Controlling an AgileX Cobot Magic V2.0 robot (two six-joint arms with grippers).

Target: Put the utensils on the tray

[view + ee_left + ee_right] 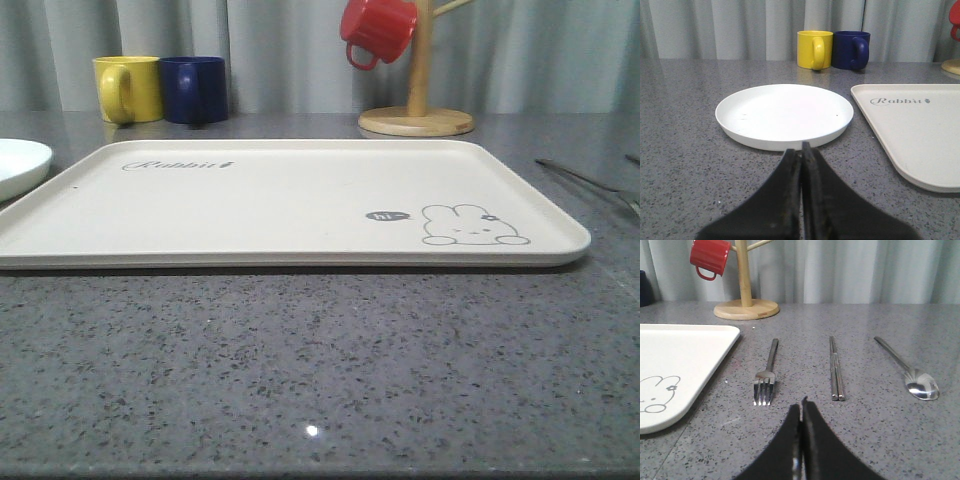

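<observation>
Right pincer [801, 407]: black fingers pressed together, nothing between them, low over the speckled grey stone table [880, 440]. Left pincer [801, 152]: likewise closed and empty, just short of the round white plate [784, 114].

Beyond the right pincer, three pieces lie flat on the table, all off the large cream rectangular tray with rabbit drawing [680, 355]:
- slim silver four-tined fork [767, 372], nearest the tray, just beside its rim, tines toward the pincer;
- pair of straight silver chopsticks [835, 370], touching side by side, one step further from the tray;
- silver oval-bowled spoon [910, 372], furthest from the tray, bowl toward the pincer.

Handling, as judged: light, rigid, polished metal, likely slick; thin and flush to the table, so little edge to get under. Best hold is across the narrow handle, mid-length for balance. Chopsticks may roll apart; pinch both together.

Far past the tray: wooden mug stand [746, 290] with red mug [709, 259].
</observation>
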